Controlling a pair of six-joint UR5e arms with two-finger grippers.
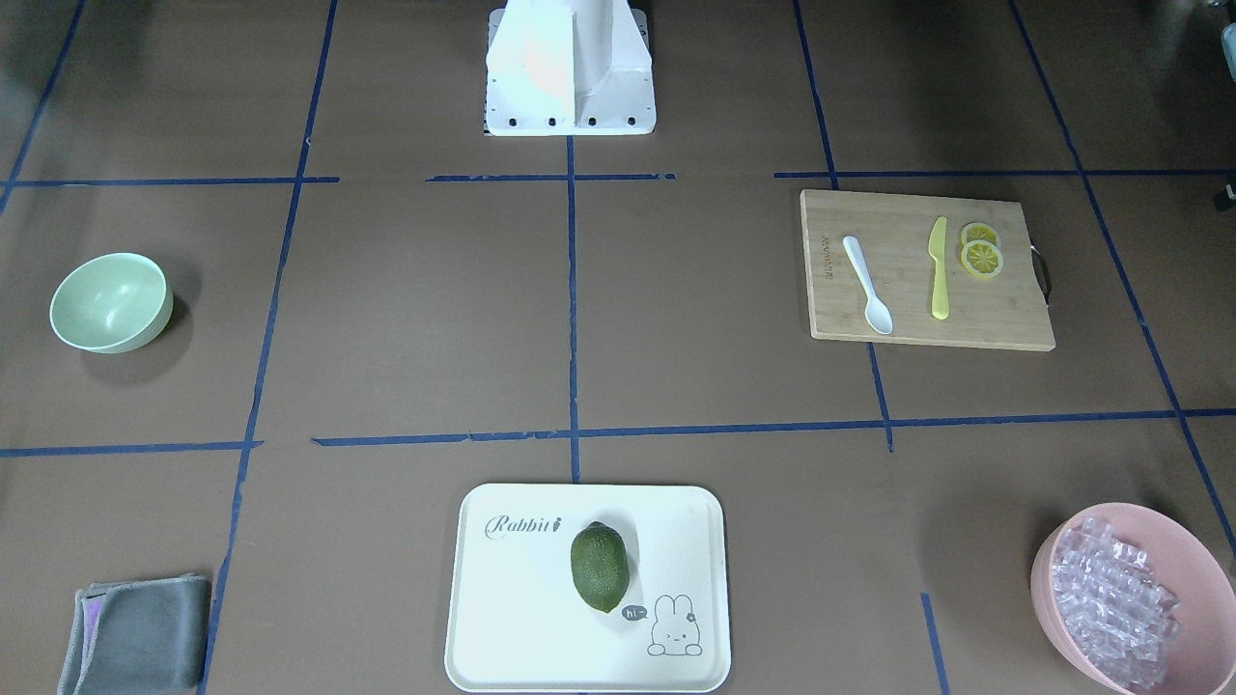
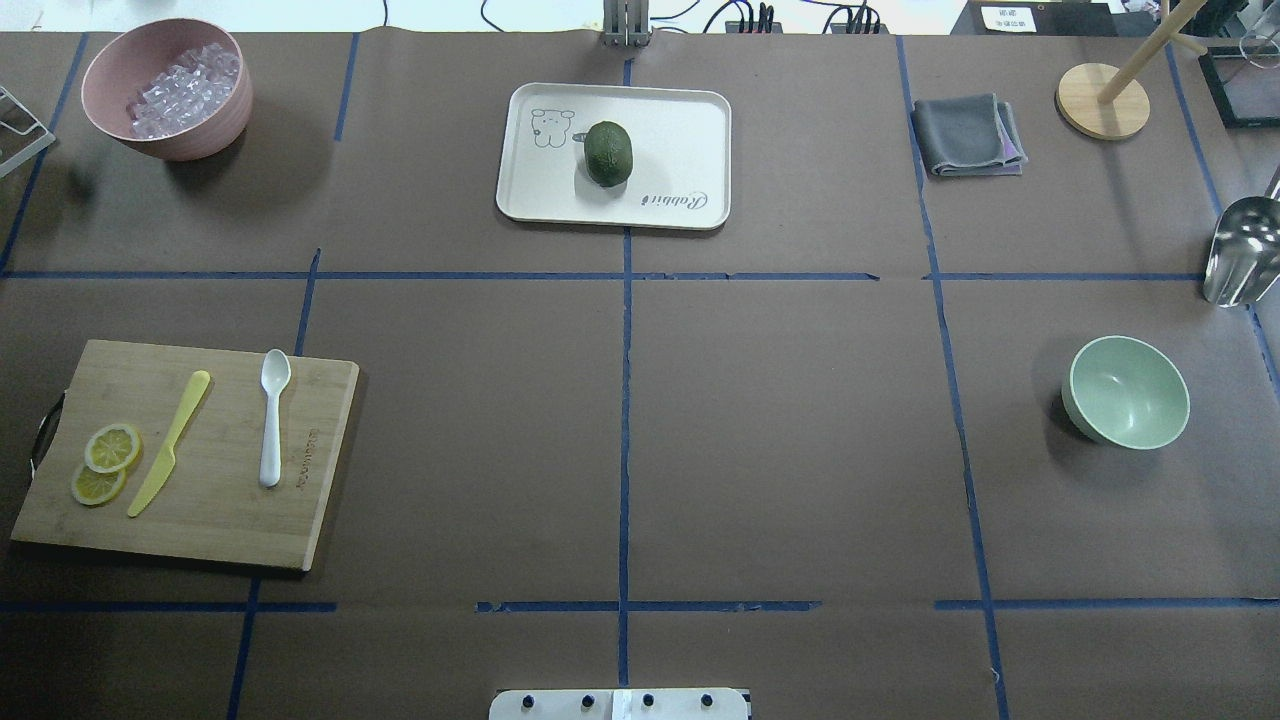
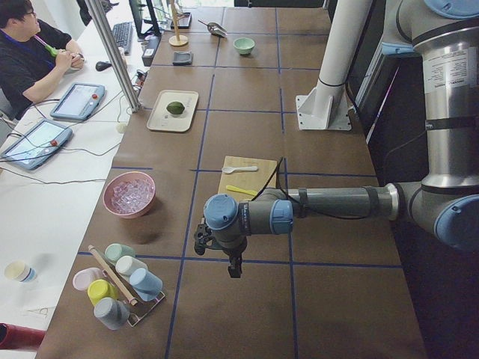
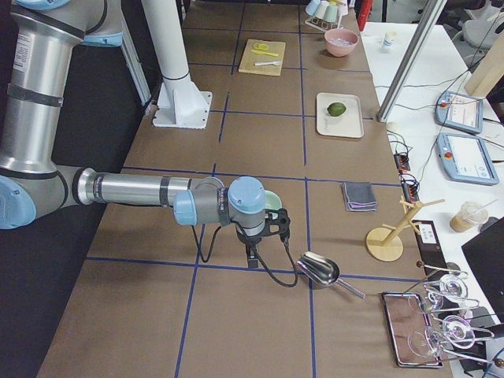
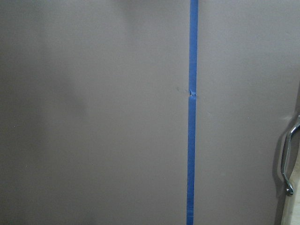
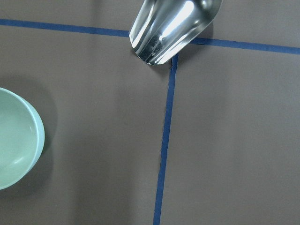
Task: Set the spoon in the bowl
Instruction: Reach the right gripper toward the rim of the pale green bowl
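Observation:
The white spoon lies on a wooden cutting board at the table's left side, scoop pointing away from the robot; it also shows in the front view. The mint-green bowl stands empty on the right side and shows at the left edge of the right wrist view. My left gripper hangs above the table beyond the board's outer end. My right gripper hangs beside the bowl. Both show only in the side views, and they are open.
A yellow knife and lemon slices share the board. A pink bowl of ice cubes, a tray with an avocado, a grey cloth, a wooden stand and a metal scoop stand farther out.

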